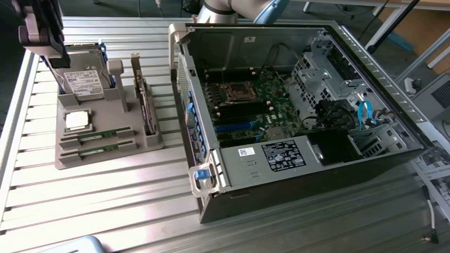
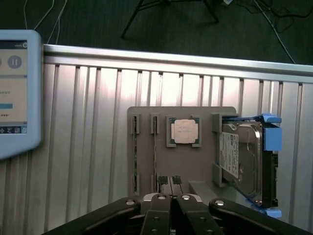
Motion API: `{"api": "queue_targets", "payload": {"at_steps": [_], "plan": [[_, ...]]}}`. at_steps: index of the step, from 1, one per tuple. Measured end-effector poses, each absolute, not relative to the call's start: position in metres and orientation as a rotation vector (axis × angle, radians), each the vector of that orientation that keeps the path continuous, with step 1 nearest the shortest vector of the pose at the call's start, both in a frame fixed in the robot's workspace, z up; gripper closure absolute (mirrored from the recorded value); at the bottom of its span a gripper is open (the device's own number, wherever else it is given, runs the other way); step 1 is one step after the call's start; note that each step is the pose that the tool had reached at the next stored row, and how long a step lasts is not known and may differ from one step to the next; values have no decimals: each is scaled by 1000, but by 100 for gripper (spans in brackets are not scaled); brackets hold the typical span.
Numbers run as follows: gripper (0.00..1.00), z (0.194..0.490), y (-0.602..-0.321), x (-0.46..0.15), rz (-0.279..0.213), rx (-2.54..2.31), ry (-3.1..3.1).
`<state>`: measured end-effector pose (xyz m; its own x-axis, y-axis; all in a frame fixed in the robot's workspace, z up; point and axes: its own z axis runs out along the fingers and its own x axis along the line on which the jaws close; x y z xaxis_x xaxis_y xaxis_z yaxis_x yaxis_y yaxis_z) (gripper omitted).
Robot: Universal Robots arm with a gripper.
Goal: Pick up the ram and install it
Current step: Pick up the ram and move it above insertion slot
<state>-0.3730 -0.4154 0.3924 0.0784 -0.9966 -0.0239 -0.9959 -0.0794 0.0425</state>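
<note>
Our tool (image 2: 169,185) hangs with jaws together above the tray (image 2: 145,147), so we risk striking the ram (image 1: 96,136) instead of straddling it.

My gripper (image 2: 170,182) was matte black: two slim fingers (image 2: 159,215) between broad angled link bars, each bar carrying round silver pivot screw, smaller screws down finger backs. My arm (image 1: 228,6) was smooth silver-grey tube with pale blue joint cap.
</note>
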Motion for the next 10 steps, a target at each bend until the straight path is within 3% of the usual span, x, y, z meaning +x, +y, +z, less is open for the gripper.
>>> {"api": "queue_targets", "payload": {"at_steps": [10], "plan": [[90,392,-415,-373,-62,2308,-2117]]}}
